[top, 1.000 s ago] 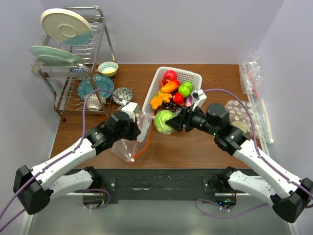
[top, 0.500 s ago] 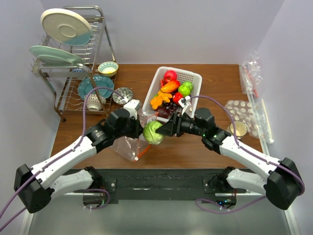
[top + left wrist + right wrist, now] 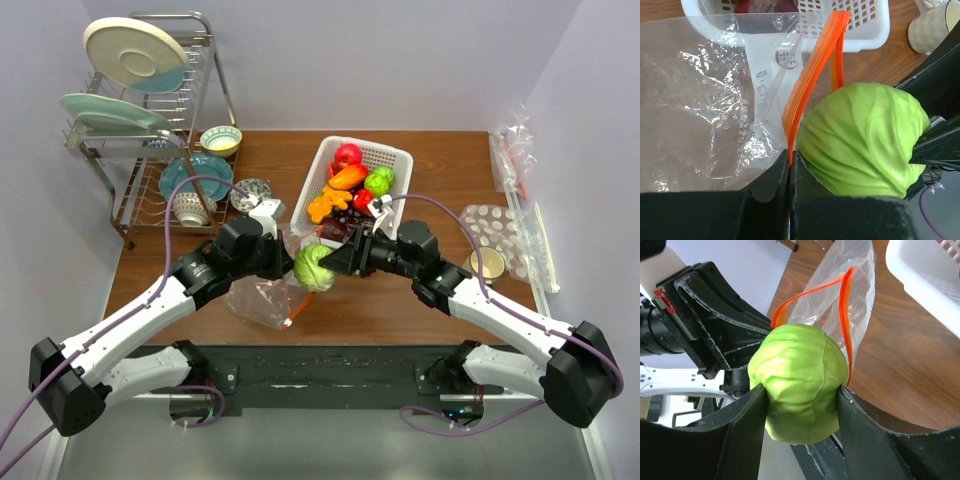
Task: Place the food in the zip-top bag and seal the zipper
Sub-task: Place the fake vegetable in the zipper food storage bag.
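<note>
My left gripper (image 3: 286, 262) (image 3: 790, 161) is shut on one lip of the orange-red zipper (image 3: 812, 75) (image 3: 810, 290) and holds the clear zip-top bag (image 3: 260, 297) (image 3: 705, 100) (image 3: 852, 280) up off the table. The bag's mouth gapes a little toward the right. My right gripper (image 3: 328, 268) (image 3: 801, 390) is shut on a green cabbage (image 3: 314, 268) (image 3: 860, 140) (image 3: 797, 375). The cabbage hangs right at the bag's mouth, touching the zipper. More food, a red apple (image 3: 348, 154) among it, lies in the white basket (image 3: 402, 160) (image 3: 875, 35) behind.
A dish rack (image 3: 150, 120) with plates and bowls stands at the back left. A cup (image 3: 488, 262) (image 3: 935, 27) and a dotted mat (image 3: 495, 222) lie to the right, with clear packets (image 3: 515, 150) along the right wall. The basket's near rim (image 3: 920, 280) is close behind the bag.
My right gripper has carried the cabbage leftward from beside the basket up to the bag's mouth. The left gripper has kept hold of the zipper and shifted slightly.
</note>
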Robot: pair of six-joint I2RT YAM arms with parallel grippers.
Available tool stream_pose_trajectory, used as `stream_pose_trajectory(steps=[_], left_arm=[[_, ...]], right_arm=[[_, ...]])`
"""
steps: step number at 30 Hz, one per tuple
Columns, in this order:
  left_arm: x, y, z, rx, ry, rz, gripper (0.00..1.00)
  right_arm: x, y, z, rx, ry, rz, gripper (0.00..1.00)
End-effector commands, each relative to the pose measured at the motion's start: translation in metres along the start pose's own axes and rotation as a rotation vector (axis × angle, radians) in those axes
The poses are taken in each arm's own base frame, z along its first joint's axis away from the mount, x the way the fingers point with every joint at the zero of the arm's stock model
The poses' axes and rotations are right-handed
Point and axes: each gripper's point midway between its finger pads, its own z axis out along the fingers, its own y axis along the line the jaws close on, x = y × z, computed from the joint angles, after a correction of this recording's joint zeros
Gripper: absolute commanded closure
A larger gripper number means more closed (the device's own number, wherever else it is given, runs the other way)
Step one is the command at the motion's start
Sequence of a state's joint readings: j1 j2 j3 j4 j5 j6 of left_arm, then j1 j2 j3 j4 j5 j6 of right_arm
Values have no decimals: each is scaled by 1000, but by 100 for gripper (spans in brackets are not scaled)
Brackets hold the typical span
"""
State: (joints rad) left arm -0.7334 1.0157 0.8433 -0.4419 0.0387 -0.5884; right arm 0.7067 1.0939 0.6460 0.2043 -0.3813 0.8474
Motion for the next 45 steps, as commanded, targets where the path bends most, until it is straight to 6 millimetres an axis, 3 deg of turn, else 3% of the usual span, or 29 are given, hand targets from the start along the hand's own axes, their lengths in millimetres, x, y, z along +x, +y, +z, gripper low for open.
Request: stream_pose_trajectory(steps=[1, 7, 14, 17, 20, 24, 29, 32, 33, 34, 39, 45], left_arm=[[-48, -77, -30, 310, -114, -36, 100], [-58, -73, -35, 268, -143, -25, 100], [-51, -61, -25, 193, -96, -18, 100], [-49, -65, -21, 211, -81, -19, 100], [-45, -72, -15, 245, -68, -16, 100], [-31, -62, -1, 223, -50, -16, 100], [-31, -65, 3, 245, -59, -28, 100], [-33, -72, -3, 279, -65, -28, 100], [-33, -73, -6, 283, -68, -27, 100], [-35, -73, -8, 283, -73, -29, 100], [-41, -67, -20, 249, -104, -34, 100], [-30, -53, -14, 188, -81, -32, 100]], right_arm=[[-4, -29, 7, 115, -59, -4, 47], [0, -49, 4, 203, -57, -17, 47], [11, -64, 4, 246, -29, -8, 47], [12, -64, 7, 233, -29, 10, 47], [5, -47, 13, 171, -43, 32, 47], [-5, -19, 18, 73, -61, 55, 47], [3, 5, 26, -14, -40, 58, 44], [10, 15, 29, -51, -28, 74, 24], [11, 14, 28, -41, -22, 71, 8], [10, 15, 26, -35, -24, 64, 6], [0, 14, 5, 60, -52, -18, 8], [-7, 10, -26, 194, -19, -136, 13]])
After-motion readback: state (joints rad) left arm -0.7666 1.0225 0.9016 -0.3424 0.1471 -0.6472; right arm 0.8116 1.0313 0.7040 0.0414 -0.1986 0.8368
